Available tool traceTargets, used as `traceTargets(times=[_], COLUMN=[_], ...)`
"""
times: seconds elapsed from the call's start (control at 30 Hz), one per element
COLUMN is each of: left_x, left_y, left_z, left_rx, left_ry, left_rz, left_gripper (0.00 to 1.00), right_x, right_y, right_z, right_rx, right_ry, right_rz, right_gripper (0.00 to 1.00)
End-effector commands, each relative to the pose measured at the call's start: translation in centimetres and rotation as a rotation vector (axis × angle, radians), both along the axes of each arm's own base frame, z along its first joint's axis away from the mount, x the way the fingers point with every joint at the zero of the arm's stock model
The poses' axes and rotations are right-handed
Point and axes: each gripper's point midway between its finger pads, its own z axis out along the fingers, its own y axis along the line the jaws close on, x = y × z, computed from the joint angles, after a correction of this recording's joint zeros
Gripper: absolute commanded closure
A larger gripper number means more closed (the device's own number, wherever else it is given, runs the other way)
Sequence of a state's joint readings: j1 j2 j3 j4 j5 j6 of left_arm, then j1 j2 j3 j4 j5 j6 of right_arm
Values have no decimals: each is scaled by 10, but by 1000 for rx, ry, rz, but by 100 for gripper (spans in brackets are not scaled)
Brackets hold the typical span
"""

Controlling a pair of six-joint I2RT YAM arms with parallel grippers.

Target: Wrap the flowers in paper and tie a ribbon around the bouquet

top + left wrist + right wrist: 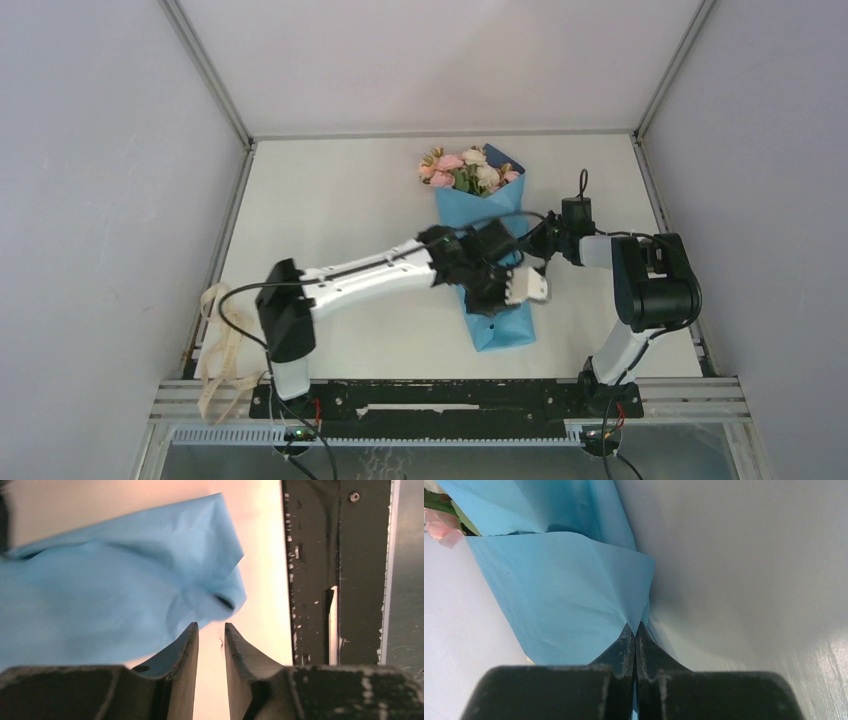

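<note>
White worktop occupies the centre of the frame. Grey walls enclose it at left, right and rear. A black rail spans the lower edge.

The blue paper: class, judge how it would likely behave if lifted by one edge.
Probably floppy: the paper bends in soft folds where the right gripper pinches its edge. Likely light and thin, as it looks wrinkled near the left gripper. It could crease or tear if tugged.
</note>
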State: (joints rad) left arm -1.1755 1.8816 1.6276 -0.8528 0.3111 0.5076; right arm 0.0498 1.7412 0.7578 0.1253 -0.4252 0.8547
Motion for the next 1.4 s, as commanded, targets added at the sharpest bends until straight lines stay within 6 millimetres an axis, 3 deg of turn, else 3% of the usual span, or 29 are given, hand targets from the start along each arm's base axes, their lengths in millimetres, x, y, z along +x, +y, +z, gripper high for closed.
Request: traceTargets(times=[0.0, 0.07, 0.13, 0.27, 0.37, 0.6, 0.7, 0.8, 0.9, 0.97, 1.03, 1.13, 1.2, 1.3, 1.37], left_x=[48, 72, 69, 12, -17, -19, -2, 5, -18, -37, -43, -21, 4, 51, 56], left_y=[33, 47, 57, 46, 29, -15, -39, -47, -39, -33, -26, -3, 17, 60, 87], left_z=[78, 63, 37, 7, -10, -48, -54, -52, -37, -14, 11, 34, 41, 44, 37], left_rx=[-162, -170, -121, -63, -26, 40, 20, 14, 20, -11, -52, -112, -152, -190, -150], left_ry=[7, 8, 36, 131, 158, 141, 84, 40, 97, 155, 173, 145, 165, 113, 48], left_rz=[182, 289, 299, 140, 51, -11, 3, -5, -48, -63, -26, 113, 210, 306, 294], left_gripper=[71, 81, 91, 96, 95, 92, 92, 92, 91, 88, 80, 74, 72, 71, 69], right_x=[33, 34, 34, 35, 34, 29, 25, 20, 17, 16, 12, 4, -1, -10, -14], right_y=[-5, -6, -6, -5, -4, -4, -3, -3, -7, -10, -11, -6, 6, 28, 40], right_z=[20, 21, 22, 22, 23, 24, 23, 25, 26, 27, 28, 32, 38, 49, 57], right_rx=[-41, -48, -53, -58, -56, -56, -54, -52, -68, -73, -59, -51, -62, -63, -42], right_ry=[-125, -129, -130, -130, -132, -140, -139, -145, -153, -158, -160, -187, -207, -245, -265], right_rz=[-59, -67, -73, -86, -91, -105, -108, -111, -122, -140, -167, -231, -242, -267, -274], right_gripper=[100, 100, 100, 100, 100, 100, 100, 100, 100, 100, 100, 100, 100, 100, 100])
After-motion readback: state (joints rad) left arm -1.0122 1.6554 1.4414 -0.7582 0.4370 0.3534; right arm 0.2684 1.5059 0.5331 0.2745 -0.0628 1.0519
